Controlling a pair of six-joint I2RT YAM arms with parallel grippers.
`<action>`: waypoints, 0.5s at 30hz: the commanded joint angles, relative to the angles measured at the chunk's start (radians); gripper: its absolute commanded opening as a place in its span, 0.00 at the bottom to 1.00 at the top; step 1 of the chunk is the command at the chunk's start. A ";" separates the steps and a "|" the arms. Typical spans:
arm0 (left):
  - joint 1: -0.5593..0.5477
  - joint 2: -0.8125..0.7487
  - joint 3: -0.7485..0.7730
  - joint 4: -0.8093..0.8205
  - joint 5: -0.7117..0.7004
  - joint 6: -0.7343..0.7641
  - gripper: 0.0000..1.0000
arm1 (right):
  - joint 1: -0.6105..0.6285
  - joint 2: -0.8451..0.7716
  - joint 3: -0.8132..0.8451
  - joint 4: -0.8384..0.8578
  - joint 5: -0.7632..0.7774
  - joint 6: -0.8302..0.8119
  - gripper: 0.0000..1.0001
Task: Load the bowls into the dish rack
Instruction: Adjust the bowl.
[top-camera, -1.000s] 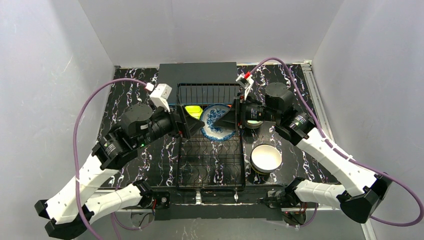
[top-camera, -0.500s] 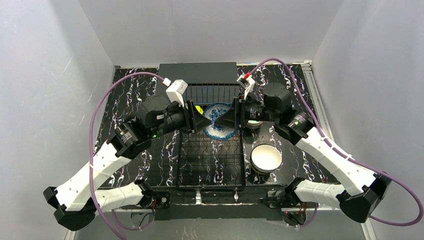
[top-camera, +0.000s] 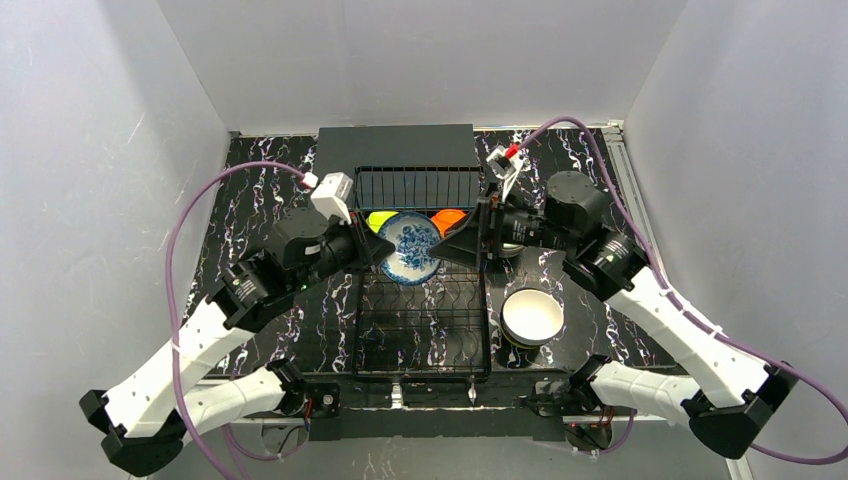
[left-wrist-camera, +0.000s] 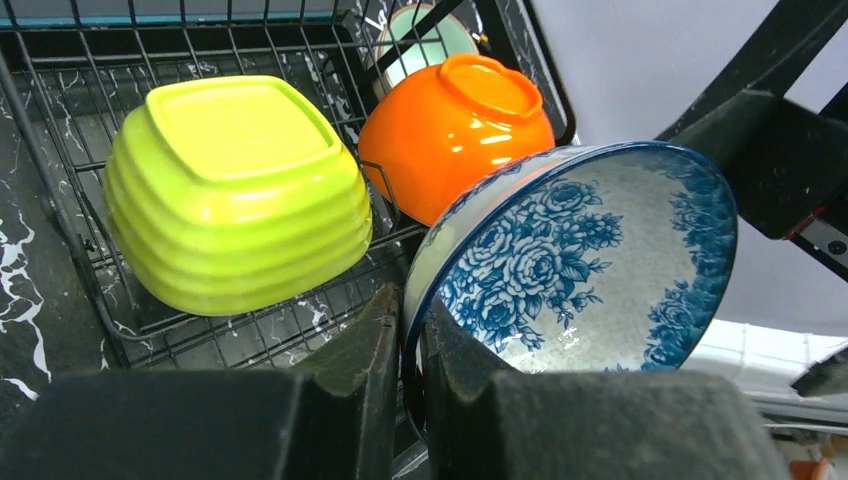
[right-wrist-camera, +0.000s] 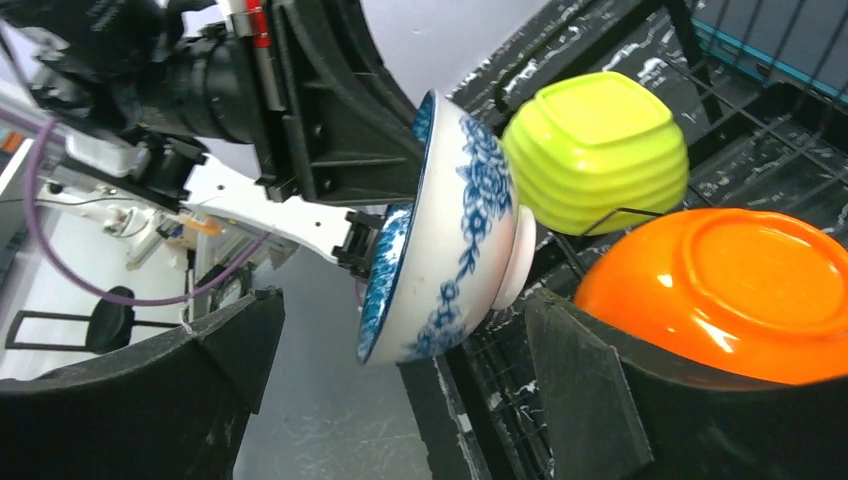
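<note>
Left fingers (left-wrist-camera: 352, 375) pinching patterned bowl (left-wrist-camera: 590, 270), unclear overhead

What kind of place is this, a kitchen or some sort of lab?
Probably a robot test booth, not a kitchen: bare white walls box in one marbled table, where a dish rack and bowls sit between two cabled arms.

I'm working in a robotics lab test cell: plain grey panels (top-camera: 100, 150) box in a black marbled tabletop (top-camera: 262, 180), with the left arm (top-camera: 195, 345) and right arm (top-camera: 690, 330) bolted on, trailing purple cables (top-camera: 169, 265).
</note>
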 joint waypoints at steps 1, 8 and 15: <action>0.002 -0.061 -0.001 0.074 -0.058 -0.043 0.00 | 0.000 -0.034 -0.010 0.073 -0.063 0.026 0.99; 0.002 -0.109 -0.038 0.168 -0.007 -0.042 0.00 | 0.000 -0.039 -0.058 0.149 -0.107 0.102 0.99; 0.002 -0.100 -0.042 0.213 0.055 -0.039 0.00 | 0.000 -0.005 -0.097 0.341 -0.164 0.222 0.99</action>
